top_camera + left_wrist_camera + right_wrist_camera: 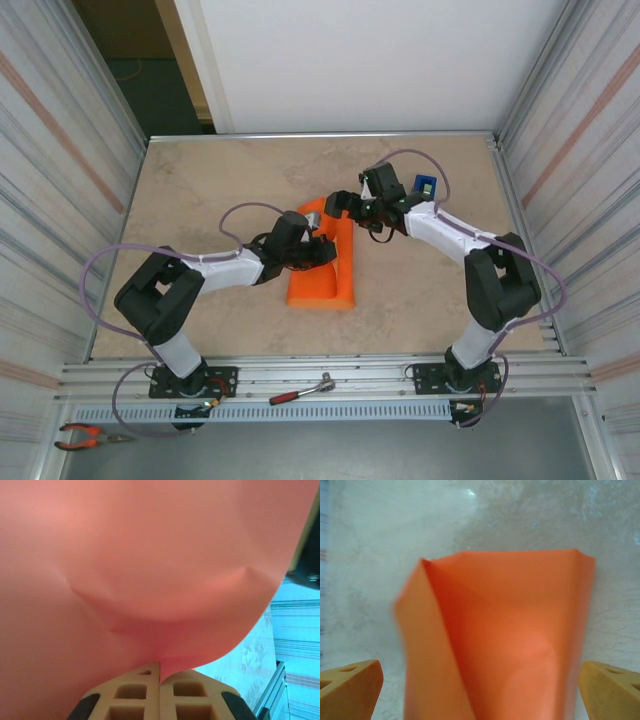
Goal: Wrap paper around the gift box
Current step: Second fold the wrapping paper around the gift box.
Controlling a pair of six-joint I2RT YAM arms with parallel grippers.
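the paper point(322, 288) looks thin, light and easily creased, best gripped by an edge. the left gripper point(160, 680) pinches its edge tight, while the right gripper point(480, 685) gapes wide astride its end, holding nothing.

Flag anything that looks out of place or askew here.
The paper is only loosely folded: its far end gapes with a slanted crease at the open right hand, while the shut left hand pinches an edge. A red-handled ratchet and orange-handled pliers lie stray on the front frame.
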